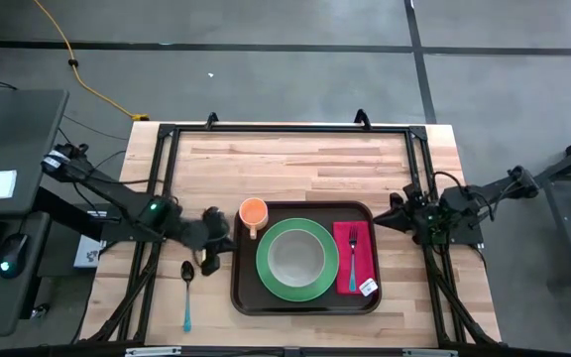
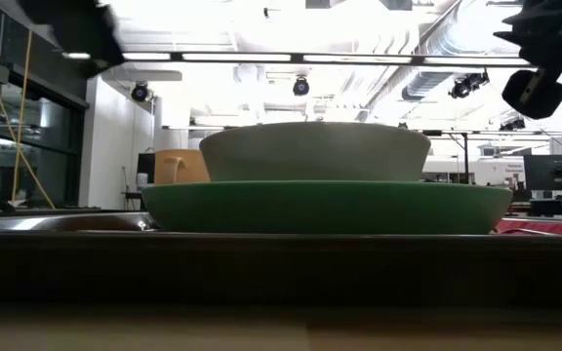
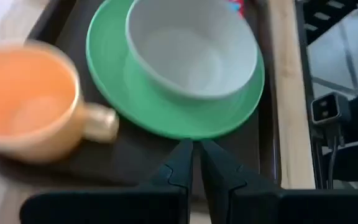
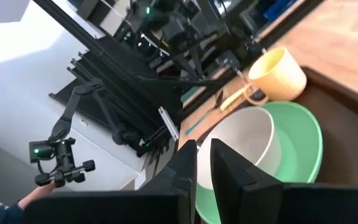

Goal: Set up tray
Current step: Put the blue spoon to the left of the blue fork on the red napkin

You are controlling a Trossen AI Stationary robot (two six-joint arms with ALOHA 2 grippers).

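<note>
— Where's the large dark-brown plastic tray (image 1: 305,300)?
— On the pale wooden tabletop (image 1: 295,164), near the front edge. Carries a round green plate (image 1: 296,289) with a grey bowl (image 1: 296,258), an orange mug (image 1: 253,212) in one corner, a red-pink napkin (image 1: 355,258) under a fork (image 1: 353,250).
— Left gripper (image 3: 196,155)?
— Just beside the tray's left rim, fingers nearly together, empty.
— Right gripper (image 4: 202,159)?
— Raised near the tray's right edge, narrow gap, apparently holding nothing.
— Off the tray?
— A blue-handled spoon (image 1: 186,296).

Grey concrete floor (image 1: 295,74), yellow cable (image 1: 79,71), ceiling striplights (image 2: 261,57).
</note>
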